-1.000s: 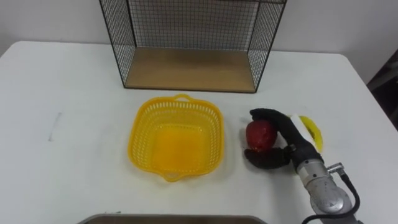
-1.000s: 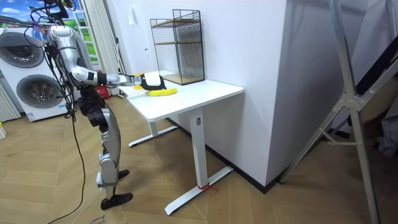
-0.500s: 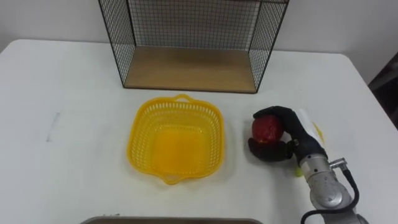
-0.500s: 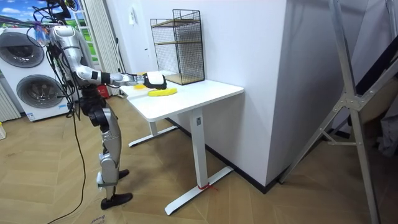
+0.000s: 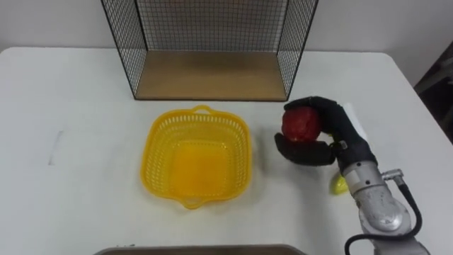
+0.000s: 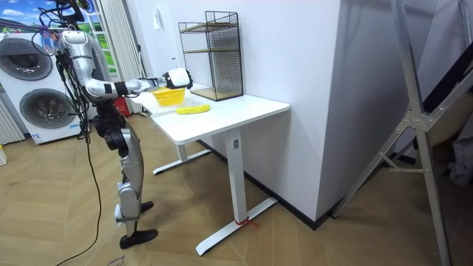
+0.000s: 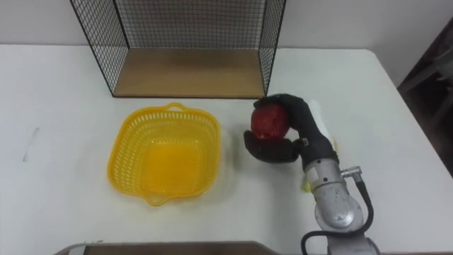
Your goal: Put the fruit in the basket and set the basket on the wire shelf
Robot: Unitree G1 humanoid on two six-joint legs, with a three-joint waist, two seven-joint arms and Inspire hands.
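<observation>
My right hand (image 5: 333,131) (image 7: 303,127) is shut on a red apple (image 5: 300,125) (image 7: 270,121), holding it a little above the white table (image 5: 78,99), just right of the yellow basket (image 5: 196,156) (image 7: 164,156). The basket stands empty on the table, in front of the black wire shelf (image 5: 211,42) (image 7: 187,42) with its wooden floor. A yellow banana (image 5: 340,184) (image 7: 307,184) lies on the table under my wrist, mostly hidden. In the room view my right hand (image 6: 177,77) hangs raised over the basket (image 6: 168,96), and the banana (image 6: 192,109) lies near the table's edge.
The table's right edge (image 5: 417,106) runs close to my right arm. The wire shelf (image 6: 211,53) stands at the back of the table against the wall. A washing machine (image 6: 33,81) stands behind me in the room view.
My right hand has lifted the apple off the table and carried it up and slightly towards the shelf. The banana now lies mostly hidden under my wrist.
</observation>
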